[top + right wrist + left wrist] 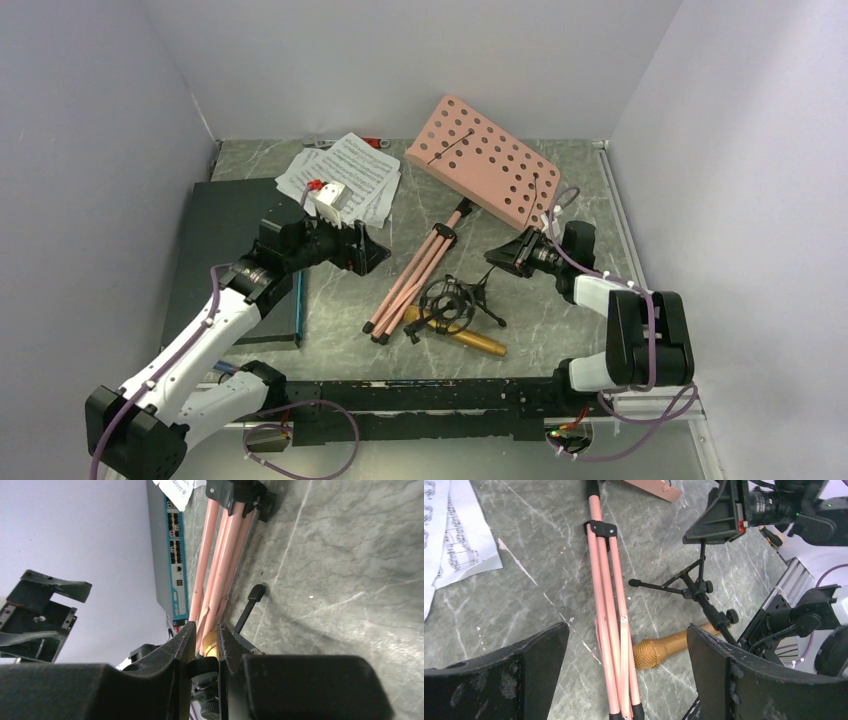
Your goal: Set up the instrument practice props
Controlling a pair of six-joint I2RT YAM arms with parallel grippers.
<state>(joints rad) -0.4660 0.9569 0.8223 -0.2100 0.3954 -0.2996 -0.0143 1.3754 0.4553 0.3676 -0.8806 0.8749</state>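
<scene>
The pink music stand lies flat, its perforated plate [480,160] at the back and its folded legs [415,275] pointing to the near side. The white sheet-music pages [345,175] lie at the back left. The gold microphone [470,340] lies by the leg tips, and it also shows in the left wrist view [664,647]. The small black mic stand [455,300] lies tipped over it. My right gripper [503,257] is shut on one foot of the mic stand [204,666]. My left gripper [368,252] is open and empty, with the pink legs [611,630] below its fingers.
A dark flat case [225,225] with a blue front edge lies at the left under my left arm. A small white and red object [335,197] is part of my left gripper's wrist. Grey walls close in the back and both sides.
</scene>
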